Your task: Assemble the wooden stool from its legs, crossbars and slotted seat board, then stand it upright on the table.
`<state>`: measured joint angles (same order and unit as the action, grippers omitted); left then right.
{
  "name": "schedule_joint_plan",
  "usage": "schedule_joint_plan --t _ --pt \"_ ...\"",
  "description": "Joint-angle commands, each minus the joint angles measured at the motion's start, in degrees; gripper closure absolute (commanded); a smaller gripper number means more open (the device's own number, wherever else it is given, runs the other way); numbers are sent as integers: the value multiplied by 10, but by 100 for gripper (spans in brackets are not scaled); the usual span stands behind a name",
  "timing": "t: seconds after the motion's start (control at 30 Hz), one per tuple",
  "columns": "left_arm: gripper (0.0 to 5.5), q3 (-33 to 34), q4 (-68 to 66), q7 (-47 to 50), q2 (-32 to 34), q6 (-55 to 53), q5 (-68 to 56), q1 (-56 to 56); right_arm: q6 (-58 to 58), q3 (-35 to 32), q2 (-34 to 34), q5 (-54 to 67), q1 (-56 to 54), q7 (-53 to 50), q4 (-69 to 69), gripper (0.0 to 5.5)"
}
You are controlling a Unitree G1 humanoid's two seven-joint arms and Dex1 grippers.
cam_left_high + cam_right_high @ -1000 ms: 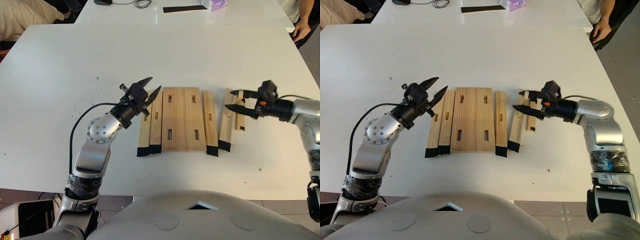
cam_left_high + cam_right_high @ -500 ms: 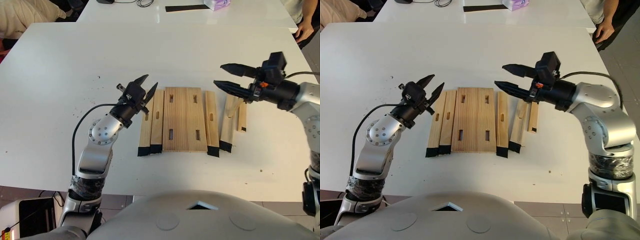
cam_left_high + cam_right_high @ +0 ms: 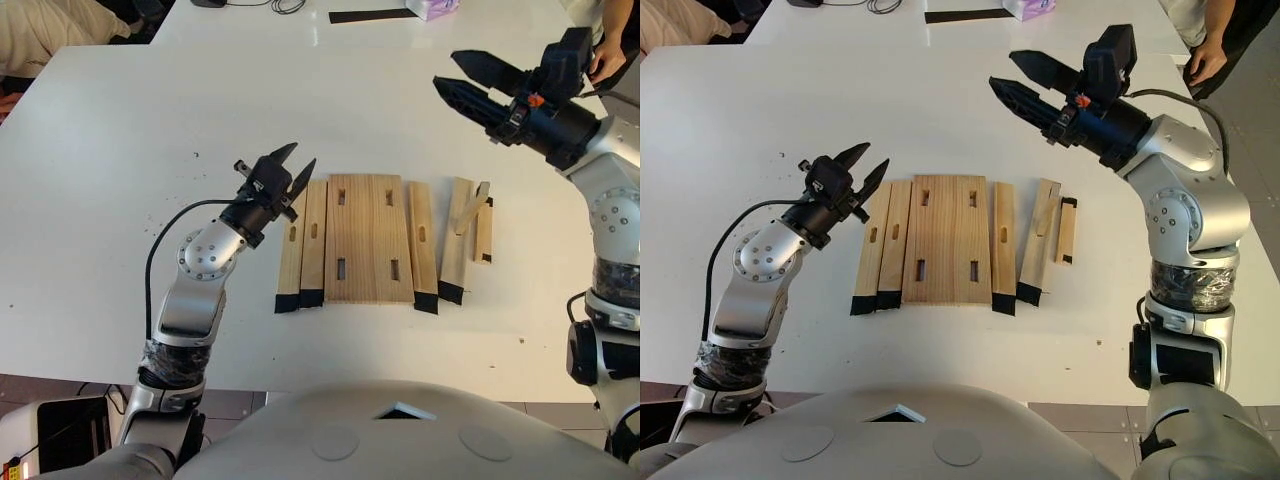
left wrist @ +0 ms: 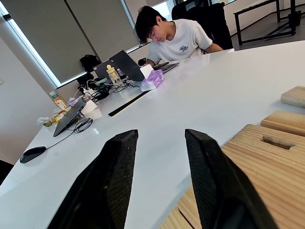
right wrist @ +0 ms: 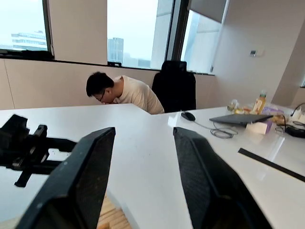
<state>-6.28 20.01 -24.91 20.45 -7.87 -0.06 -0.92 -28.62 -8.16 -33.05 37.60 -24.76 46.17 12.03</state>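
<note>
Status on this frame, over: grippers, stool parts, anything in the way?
Left gripper open, empty, by far ends of left legs. Right gripper open, empty, raised above table. Seat board flat, unassembled; one crossbar askew on rightmost leg.

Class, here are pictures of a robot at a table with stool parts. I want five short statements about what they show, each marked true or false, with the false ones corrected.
1. The wide slotted wooden seat board lies flat on the white table. True.
2. The left gripper is shut on a stool part. False: it is open and holds nothing.
3. The right gripper is open, up above the table, holding nothing. True.
4. The stool stands assembled. False: its parts lie separately on the table.
5. Two black-tipped wooden legs lie side by side on the seat board's left. True.
</note>
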Motion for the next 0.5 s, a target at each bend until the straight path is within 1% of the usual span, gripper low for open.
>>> schedule_joint_plan --t 0.03,0.13,0.23,0.33,0.5 --pt "366 1 -9 -11 7 2 -5 -16 21 7 -15 -32 94 18 5 324" --pt "366 2 -13 -16 11 5 -6 -13 68 46 -7 -86 169 34 -37 324" --pt "366 2 -18 -21 13 7 -6 -17 112 67 6 -121 196 31 -62 324" --pt "366 5 -20 -22 13 7 -7 -22 96 42 4 -88 182 14 -9 324" --pt "366 10 -8 -1 4 8 -1 1 -4 -30 -16 39 125 -39 130 324"
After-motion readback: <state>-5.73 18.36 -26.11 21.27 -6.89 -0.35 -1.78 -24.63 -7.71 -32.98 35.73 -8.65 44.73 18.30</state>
